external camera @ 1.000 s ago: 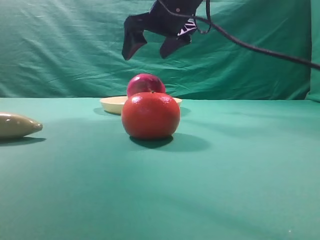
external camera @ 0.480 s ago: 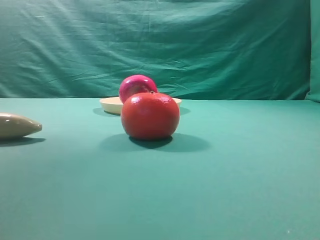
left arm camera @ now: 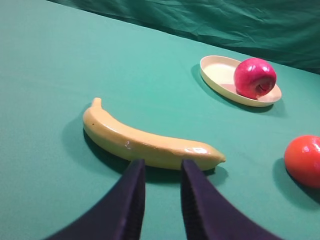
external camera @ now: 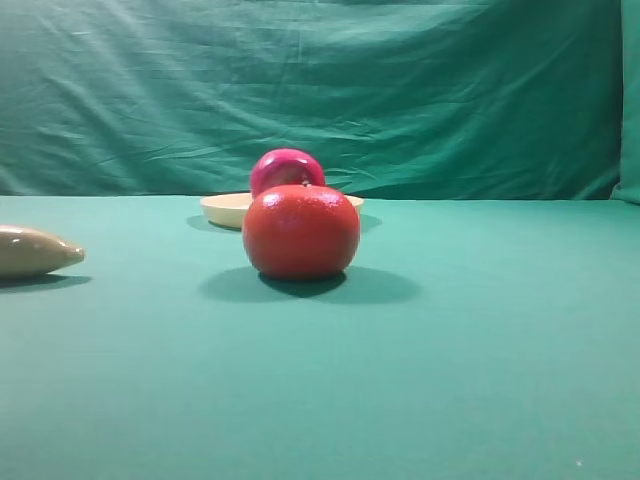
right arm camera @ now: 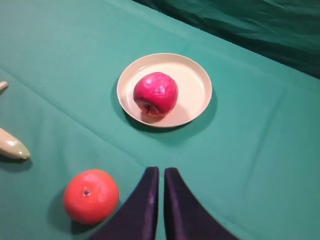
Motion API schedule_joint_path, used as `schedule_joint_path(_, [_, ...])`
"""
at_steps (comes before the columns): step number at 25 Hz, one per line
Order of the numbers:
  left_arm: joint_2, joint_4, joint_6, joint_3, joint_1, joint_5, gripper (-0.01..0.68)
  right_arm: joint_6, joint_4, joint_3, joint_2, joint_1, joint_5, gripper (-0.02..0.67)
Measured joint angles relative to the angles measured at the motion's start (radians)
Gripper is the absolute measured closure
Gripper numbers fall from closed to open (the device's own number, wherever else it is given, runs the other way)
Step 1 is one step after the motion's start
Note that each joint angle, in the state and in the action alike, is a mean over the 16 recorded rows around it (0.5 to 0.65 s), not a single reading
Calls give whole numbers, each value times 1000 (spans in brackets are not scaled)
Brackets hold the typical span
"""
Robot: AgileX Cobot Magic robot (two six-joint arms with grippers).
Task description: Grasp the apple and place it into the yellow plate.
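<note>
**Operator:** Where is the apple?

**Observer:** You have the apple sitting inside the yellow plate. From your right wrist view it rests left of the plate's middle, stem hollow tipped toward the camera. In your left wrist view the apple sits at the plate's right end. In the exterior high view only the top of the apple shows, behind the orange-red fruit, with the plate's rim peeking out on either side.

**Operator:** And my grippers?

**Observer:** Your right gripper holds nothing; its two dark fingers stand almost together, with only a thin slit between them. It hangs over bare green cloth, apart from the plate, with the orange-red fruit to its lower left. Your left gripper is also empty, its fingers parted by a narrow gap, just in front of the banana. Neither gripper appears in the exterior high view.

**Operator:** Anything else on the table?

**Observer:** The banana's tip lies at the far left of that view.
</note>
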Motion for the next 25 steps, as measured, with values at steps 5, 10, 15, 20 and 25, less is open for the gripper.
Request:
schedule_joint_path(5, [0,0,0,0,0,0,516,4,4,171,-175,0,-36,649])
schedule_joint_path(10, [0,0,0,0,0,0,516,8,3,256,-291,0,-10,649])
schedule_joint_path(15, [0,0,0,0,0,0,516,18,1,281,-346,-1,33,649])
schedule_joint_path(20, [0,0,0,0,0,0,516,39,8,287,-375,-26,60,649])
schedule_joint_path(25, [0,0,0,0,0,0,516,62,24,312,-435,-86,52,649])
